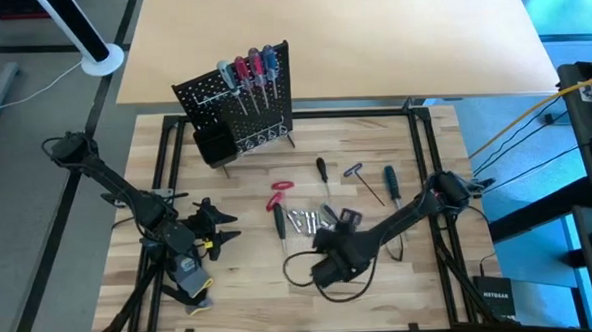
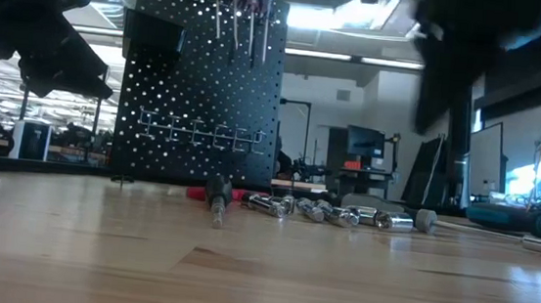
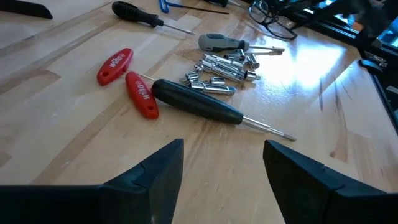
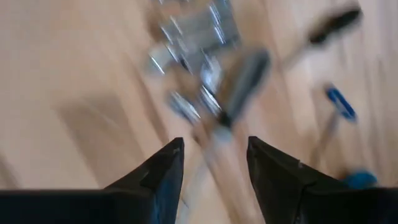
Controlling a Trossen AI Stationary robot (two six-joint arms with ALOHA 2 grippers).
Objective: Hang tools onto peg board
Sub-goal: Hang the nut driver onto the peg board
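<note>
surface [image 1: 231,289]: pale wood planks filling the centre of the high view, carrying the board and the loose tools; a second pale tabletop [image 1: 371,43] sitting across the upper part of the frame
room: low view showing a workshop with monitors and ceiling lights behind the board
peg board [image 1: 238,98]: standing upper left of centre, black bin at its lower left corner
progress: early; a few screwdrivers [image 1: 252,73] with red, blue and grey handles hanging on the board already, most tools lying loose
left to hang: black screwdriver [image 3: 196,104], red-handled tools [image 3: 127,84], grey-handled driver [image 3: 221,42], small black driver [image 1: 321,170], blue driver [image 1: 390,182], silver bits [image 3: 217,71]
right claw [image 4: 211,162]: fingers apart, holding nothing, hovering over the bits, lower centre
left claw [image 3: 221,168]: fingers wide apart, empty, waiting lower left
</note>
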